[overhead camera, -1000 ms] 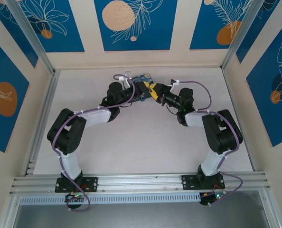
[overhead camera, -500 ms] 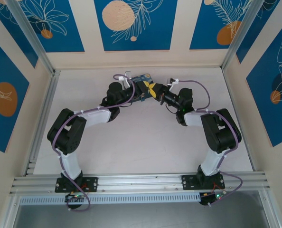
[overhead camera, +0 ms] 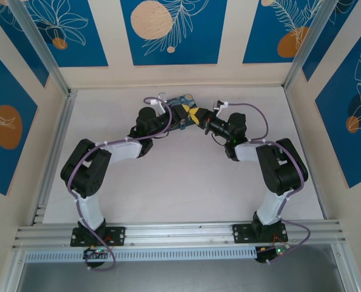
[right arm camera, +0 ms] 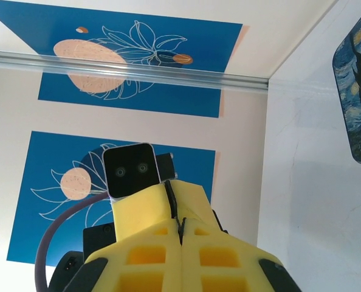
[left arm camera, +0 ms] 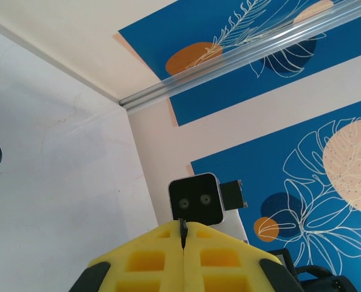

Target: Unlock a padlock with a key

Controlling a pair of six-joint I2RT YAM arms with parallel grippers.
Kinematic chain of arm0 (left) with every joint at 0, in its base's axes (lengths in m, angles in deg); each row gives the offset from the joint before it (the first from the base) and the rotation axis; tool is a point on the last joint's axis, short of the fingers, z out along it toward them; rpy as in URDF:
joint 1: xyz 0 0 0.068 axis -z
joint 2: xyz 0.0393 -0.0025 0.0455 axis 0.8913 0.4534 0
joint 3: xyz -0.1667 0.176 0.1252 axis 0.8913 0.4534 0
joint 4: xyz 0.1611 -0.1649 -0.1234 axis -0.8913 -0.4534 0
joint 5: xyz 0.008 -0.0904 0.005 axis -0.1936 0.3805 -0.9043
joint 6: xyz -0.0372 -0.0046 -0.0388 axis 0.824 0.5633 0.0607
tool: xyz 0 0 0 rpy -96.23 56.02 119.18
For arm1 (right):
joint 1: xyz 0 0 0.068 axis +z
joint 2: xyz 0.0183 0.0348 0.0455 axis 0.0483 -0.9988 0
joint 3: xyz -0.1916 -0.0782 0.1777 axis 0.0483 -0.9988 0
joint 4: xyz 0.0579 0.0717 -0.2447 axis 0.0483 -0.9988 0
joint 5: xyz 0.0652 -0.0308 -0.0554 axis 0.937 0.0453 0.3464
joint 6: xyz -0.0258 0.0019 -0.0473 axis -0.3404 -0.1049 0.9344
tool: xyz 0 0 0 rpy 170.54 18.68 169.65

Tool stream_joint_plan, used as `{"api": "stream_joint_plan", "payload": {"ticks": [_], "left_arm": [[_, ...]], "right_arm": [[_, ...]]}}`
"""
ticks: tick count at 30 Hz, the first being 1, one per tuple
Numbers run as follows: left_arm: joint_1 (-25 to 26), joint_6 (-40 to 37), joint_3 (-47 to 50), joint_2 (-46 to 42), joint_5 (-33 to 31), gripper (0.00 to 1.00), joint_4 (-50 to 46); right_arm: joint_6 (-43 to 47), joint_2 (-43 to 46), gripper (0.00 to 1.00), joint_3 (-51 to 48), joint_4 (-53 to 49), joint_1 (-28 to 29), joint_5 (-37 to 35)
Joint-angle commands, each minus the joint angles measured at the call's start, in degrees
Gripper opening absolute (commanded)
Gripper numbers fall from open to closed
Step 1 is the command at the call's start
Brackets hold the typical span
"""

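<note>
You are working at the far middle of the bench (overhead camera: 186, 182), where both arms are reaching in and meeting nose to nose just in front of a painted box (overhead camera: 185, 99). Your left tool (left arm camera: 183, 225) is pressing its yellow pads flat together, and a thin dark sliver is sticking up from the seam at their very tips. That sliver is probably the key (left arm camera: 182, 234), though it is too small and shadowed for you to be sure. So the key is sitting pinched in the left tool, pointing toward the right arm's wrist camera (left arm camera: 195, 199) just beyond it.

Your right tool (right arm camera: 180, 222) is also holding its pads together, with the seam running straight down the middle. Its tips are meeting the tips of the left tool, which is slanting down toward them from the upper left in the right wrist view. A dark speck is showing at that meeting point, but you cannot tell whether the right tool is gripping anything. The painted box is lying on the bench at the right edge of that view.
</note>
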Motion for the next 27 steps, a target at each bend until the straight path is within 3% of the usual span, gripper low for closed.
{"api": "stream_joint_plan", "payload": {"ticks": [1,4,7,10,15,19,23,27], "left_arm": [[0.6,0.1,1.2,-0.8,-0.5,0.0,2.0],[0.5,0.3,0.6,-0.9,-0.4,0.03,0.6],[-0.6,2.0,1.7,-2.5,-2.6,0.65,-1.0],[-3.1,3.1,4.7,-6.4,-4.9,0.87,-3.4],[-6.0,-1.0,3.8,-11.5,-2.2,0.99,-20.4],[-5.9,-8.6,0.2,-10.3,4.4,1.0,-33.0],[-5.9,-13.0,-0.8,-6.9,8.3,1.0,-38.0],[-5.9,-13.2,0.6,-4.2,9.1,1.0,-37.1]], "right_arm": [[-0.8,-1.0,0.0,1.1,2.3,-0.6,-1.2],[-0.7,-1.5,0.0,1.4,2.4,-0.6,-0.5],[0.0,-1.4,0.0,1.2,1.4,-1.6,0.2],[0.9,-2.2,0.0,2.8,-1.1,-3.6,1.8],[5.4,-7.5,0.0,13.1,-11.5,-6.5,5.1],[9.4,-15.8,0.0,28.0,-23.0,-7.5,6.7],[13.5,-24.9,0.0,43.9,-35.1,-7.5,7.2],[15.7,-34.2,0.0,58.8,-43.7,-7.1,7.3]]}}
